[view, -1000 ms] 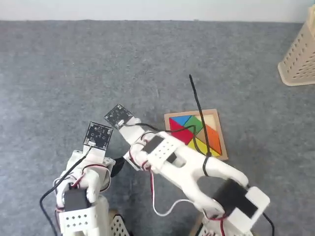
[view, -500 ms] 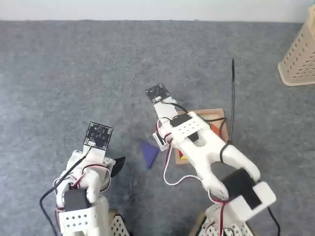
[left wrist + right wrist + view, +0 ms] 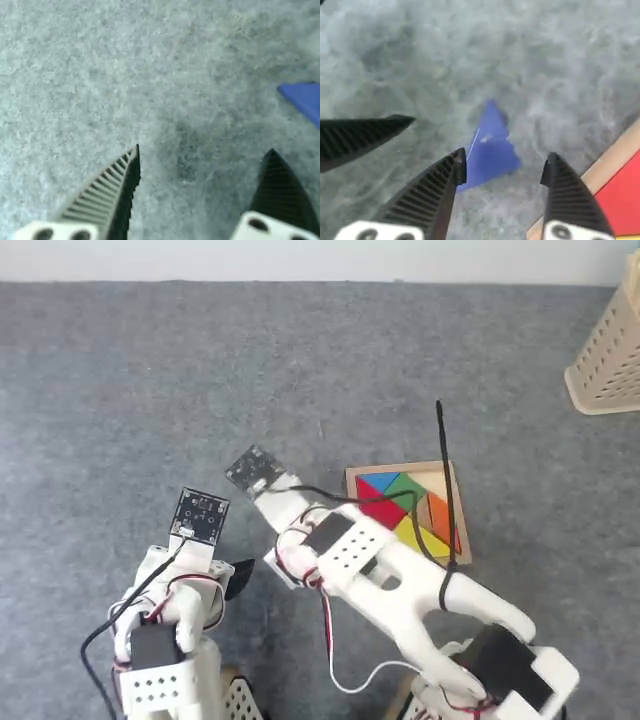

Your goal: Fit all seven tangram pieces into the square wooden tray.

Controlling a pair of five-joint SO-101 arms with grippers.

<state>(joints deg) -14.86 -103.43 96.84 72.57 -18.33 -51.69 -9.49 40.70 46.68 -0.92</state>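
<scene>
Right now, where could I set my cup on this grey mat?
Free: the wide stretch beyond the tray, up to the basket. Crowded: beside the tray, where the right hand hangs over the blue triangle, with the left hand nearby.

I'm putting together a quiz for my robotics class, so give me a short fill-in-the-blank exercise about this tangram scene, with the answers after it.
The loose triangle lying on the carpet is ___ in colour.
The right gripper sits above it with its fingers ___.
In the wooden tray, the piece nearest that triangle is ___.
Missing words: blue; open; red.
</scene>
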